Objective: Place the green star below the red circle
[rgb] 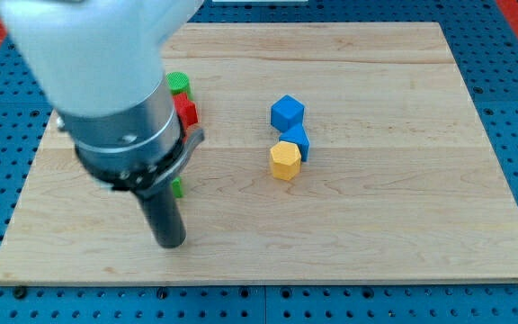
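Two blue blocks (287, 112) (297, 141), one yellow block (284, 161), one red block (185, 112) and two partly hidden green blocks (180, 84) (178, 187) are counted.

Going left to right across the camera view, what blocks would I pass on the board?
Green block behind the arm → green block at the top and red block, overlapping, order unclear → yellow block → blue cube → second blue block. My tip is hidden.

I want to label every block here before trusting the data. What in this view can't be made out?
- Green block: only a sliver shows beside the arm; shape unreadable.
- Red block: partly behind the arm; shape unclear.
- Green block at the view's top: partly covered.
- My tip: blurred, no block touching it.
- Anything under the arm: hidden.
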Robot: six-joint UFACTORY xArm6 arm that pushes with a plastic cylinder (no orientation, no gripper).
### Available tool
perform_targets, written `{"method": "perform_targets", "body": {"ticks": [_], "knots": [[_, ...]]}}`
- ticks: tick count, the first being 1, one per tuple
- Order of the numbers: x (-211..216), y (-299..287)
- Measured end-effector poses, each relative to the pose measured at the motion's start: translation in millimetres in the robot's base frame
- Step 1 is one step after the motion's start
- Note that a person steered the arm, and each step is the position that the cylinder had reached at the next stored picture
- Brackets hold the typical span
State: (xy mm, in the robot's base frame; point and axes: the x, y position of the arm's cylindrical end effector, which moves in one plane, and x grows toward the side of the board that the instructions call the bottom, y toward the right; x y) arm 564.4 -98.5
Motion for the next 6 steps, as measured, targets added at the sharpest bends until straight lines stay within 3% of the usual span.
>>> {"method": "perform_targets", "body": {"ticks": [1, 2, 3, 4, 6], "knots": [[-24, 0], [-19, 0], [-11, -36], [-42, -21], [-50, -16]]}}
